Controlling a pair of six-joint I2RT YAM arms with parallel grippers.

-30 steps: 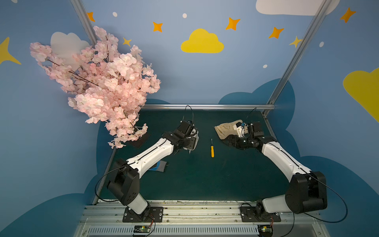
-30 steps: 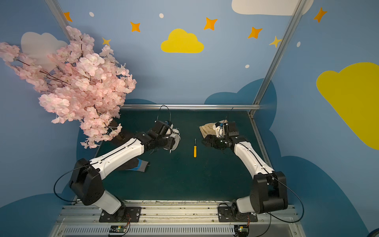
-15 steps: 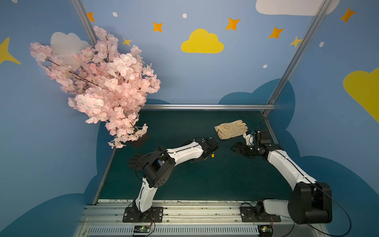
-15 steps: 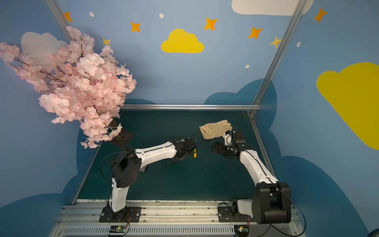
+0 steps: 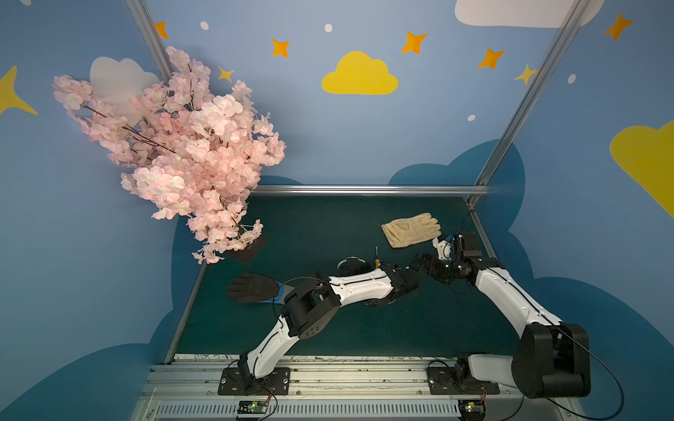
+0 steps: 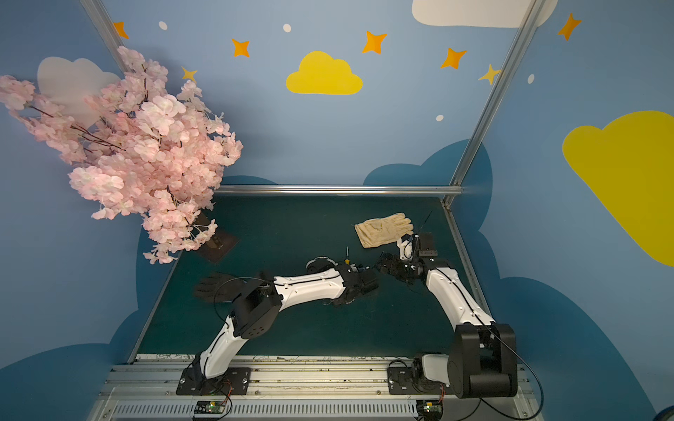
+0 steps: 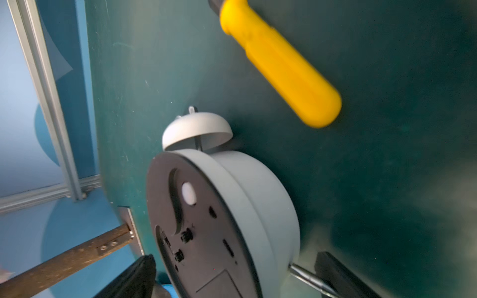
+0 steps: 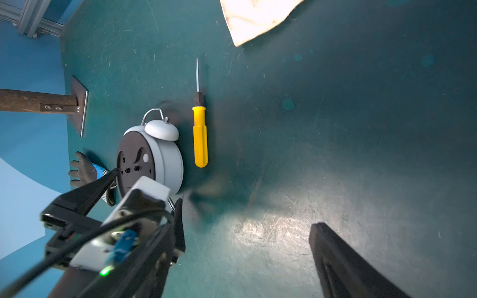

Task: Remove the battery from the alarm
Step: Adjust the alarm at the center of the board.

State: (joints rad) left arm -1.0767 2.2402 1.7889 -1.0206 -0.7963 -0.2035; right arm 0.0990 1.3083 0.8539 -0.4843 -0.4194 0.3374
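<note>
Left fingers [image 8: 87,191] stand wide astride the alarm [image 8: 160,157], face down in the middle of the counter [image 8: 309,129]; right fingers [image 8: 335,258] wide, empty. Battery hidden, presumably behind the back hatch [image 7: 219,286]; likely light, slippery: pinch its sides.

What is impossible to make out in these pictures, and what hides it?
Battery: in no view; the back hatch of the alarm is cut by the left wrist view's edge, covered by the left pincer in the right wrist view.
Dial: turned away from both wrist views.
Screwdriver: blurred in the left wrist view, mostly behind the left arm in both top views.
</note>
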